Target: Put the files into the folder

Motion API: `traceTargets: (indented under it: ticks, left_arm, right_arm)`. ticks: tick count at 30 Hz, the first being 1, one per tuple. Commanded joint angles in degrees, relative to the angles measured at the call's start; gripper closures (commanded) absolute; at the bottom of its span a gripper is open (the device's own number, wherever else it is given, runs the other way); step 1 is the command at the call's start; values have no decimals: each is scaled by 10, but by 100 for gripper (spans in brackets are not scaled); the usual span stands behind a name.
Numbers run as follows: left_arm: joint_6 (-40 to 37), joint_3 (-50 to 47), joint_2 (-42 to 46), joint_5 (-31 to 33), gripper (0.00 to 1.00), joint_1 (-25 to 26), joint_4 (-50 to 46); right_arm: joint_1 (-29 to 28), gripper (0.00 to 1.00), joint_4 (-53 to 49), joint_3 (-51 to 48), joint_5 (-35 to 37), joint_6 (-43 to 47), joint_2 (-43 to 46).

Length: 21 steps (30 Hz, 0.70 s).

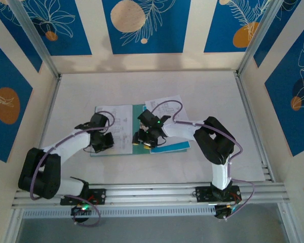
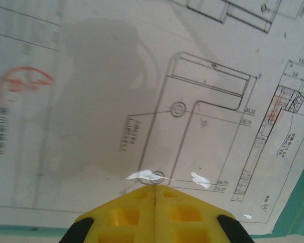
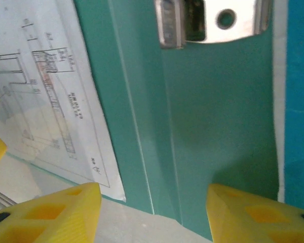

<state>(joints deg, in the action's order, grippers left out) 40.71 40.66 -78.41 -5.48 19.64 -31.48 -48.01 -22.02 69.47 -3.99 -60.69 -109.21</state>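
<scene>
The teal-green folder [image 1: 140, 115] lies open on the table. A white printed sheet [image 1: 117, 124] covers its left half. Another white sheet [image 1: 165, 105] and the light-blue sheet [image 1: 178, 146] lie on its right half. My left gripper [image 1: 102, 142] is shut with nothing between its fingers, tip [image 2: 156, 186] down over the drawing sheet [image 2: 192, 101]. My right gripper [image 1: 143, 139] is open above the folder's spine [image 3: 192, 131] at its near edge; the gripper [image 3: 152, 193] straddles the crease. The white sheet [image 3: 45, 91] is to its left, the light-blue sheet [image 3: 300, 101] to its right.
A metal clip [image 3: 213, 20] is fixed inside the folder by the spine. Bare white table [image 1: 142, 83] surrounds the folder, bounded by aluminium rails [image 1: 253, 121] and patterned walls. A corner of the teal cover [image 2: 300, 212] shows beyond the sheet's edge.
</scene>
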Motion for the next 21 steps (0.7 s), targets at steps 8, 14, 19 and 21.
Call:
traceTargets:
  ticks: [8,14,19,21]
  left_arm:
    - [48,-5,-48,7,100,76,59]
    - [73,8,-85,10,100,126,93]
    - [84,30,-111,21,100,152,104]
    - [84,39,-120,20,100,158,106]
  right_arm:
    - [59,38,-1,-74,12,-22,30]
    - [92,38,-1,-113,5,-11,67]
    - [110,37,-15,-110,9,24,97]
    - [113,37,-25,-101,18,38,109]
